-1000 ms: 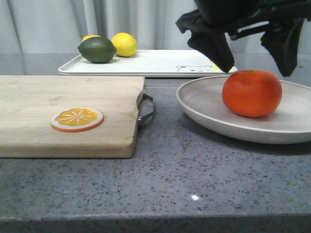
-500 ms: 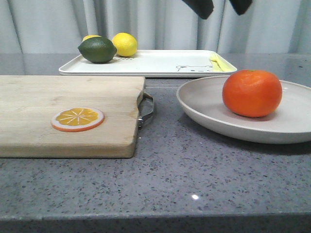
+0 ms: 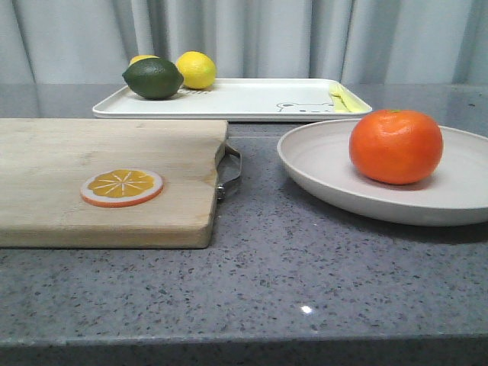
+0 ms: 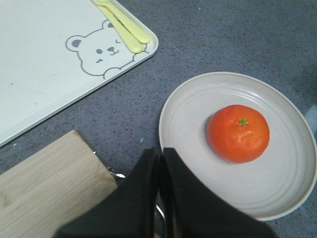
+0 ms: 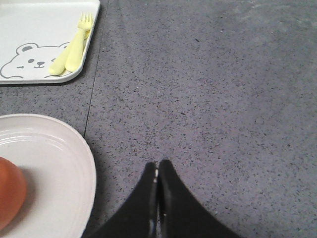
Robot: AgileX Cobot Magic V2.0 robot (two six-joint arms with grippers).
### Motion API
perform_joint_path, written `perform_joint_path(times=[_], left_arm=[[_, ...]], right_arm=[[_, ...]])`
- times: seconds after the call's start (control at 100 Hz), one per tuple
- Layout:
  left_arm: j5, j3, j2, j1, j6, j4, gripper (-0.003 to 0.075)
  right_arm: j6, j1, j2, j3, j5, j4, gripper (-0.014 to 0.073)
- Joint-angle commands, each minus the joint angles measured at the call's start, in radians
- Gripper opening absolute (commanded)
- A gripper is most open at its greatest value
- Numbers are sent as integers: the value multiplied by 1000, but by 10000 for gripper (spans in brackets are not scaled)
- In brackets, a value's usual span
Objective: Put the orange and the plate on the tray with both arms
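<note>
The orange [image 3: 396,146] sits in the off-white plate [image 3: 320,171] on the grey counter at the right; both also show in the left wrist view, orange [image 4: 238,133] on plate [image 4: 188,134]. The white tray [image 3: 252,99] with the bear drawing lies behind, at the back. My left gripper [image 4: 159,151] is shut and empty, high above the plate's rim near the board. My right gripper [image 5: 157,162] is shut and empty, above bare counter beside the plate [image 5: 54,168]; a sliver of the orange [image 5: 9,196] shows there. Neither gripper shows in the front view.
A wooden cutting board [image 3: 99,179] with a metal handle and an orange slice disc [image 3: 122,187] lies at the left. On the tray's far left are a green lime [image 3: 152,78] and two lemons [image 3: 196,69]; a yellow fork and utensil [image 3: 341,99] lie at its right end.
The dark gripper that hung over the orange a second ago has risen out of the top of the front view. The orange and plate have not moved.
</note>
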Motion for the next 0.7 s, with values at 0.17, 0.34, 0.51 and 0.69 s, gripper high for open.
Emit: perform_joint_path(times=[0.17,0.34,0.51,0.69], left_arm=[[-199,234,-270,56,-3,-9,-19],[-244,400,-440,103,-3,11,-19],[-277,547,-621,167,-3,11,-19],[-261,671,-805,229,-4,9,-19]], right_arm=[[-3,0,2,-38,-62,-4,-68],[-3,0,3,-38,-55,-4,-68],[-3,0,3,-38,-49,-4,-68],[-3,0,3,-38,-46,-4,-68]])
